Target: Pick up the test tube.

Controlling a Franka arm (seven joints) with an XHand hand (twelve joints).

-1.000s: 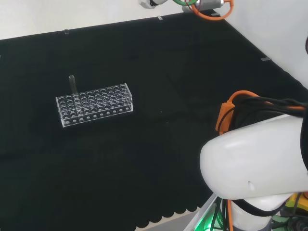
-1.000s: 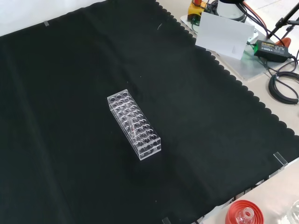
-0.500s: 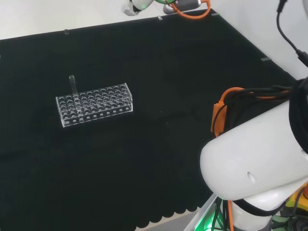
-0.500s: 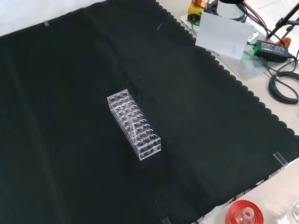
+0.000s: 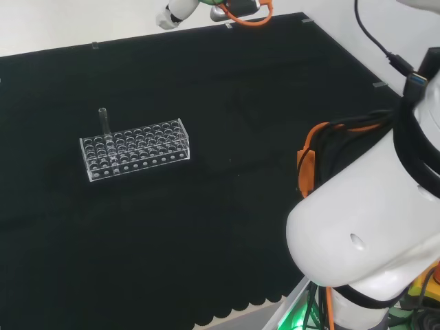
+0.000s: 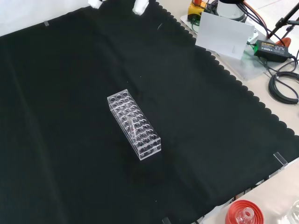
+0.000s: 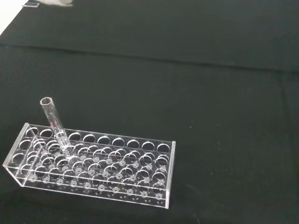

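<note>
A clear test tube (image 5: pixel 104 124) stands upright in a hole near the left end of a clear plastic rack (image 5: pixel 137 152) on the black cloth. In the front view the tube (image 6: pixel 130 125) leans over the rack (image 6: pixel 119 101) near its nearer end. From the wrist, the tube (image 7: pixel 56 128) rises out of the rack (image 7: pixel 107 175) some way off. My hand (image 5: pixel 172 14) hangs high at the far edge of the cloth, well away from the rack. Its white fingertips (image 6: pixel 139 5) enter the front view at the top, spread apart and holding nothing.
My arm's big white link (image 5: pixel 364 240) and orange cable fill the head view's right. Beyond the cloth's scalloped edge in the front view are a white card (image 6: pixel 224 35), a black power adapter (image 6: pixel 270 49), cables, and a red ribbed stand (image 6: pixel 243 212).
The hand has moved left along the head view's top edge, and its fingertips have come into the front view's top. The arm's link has tilted. Rack and tube are unmoved.
</note>
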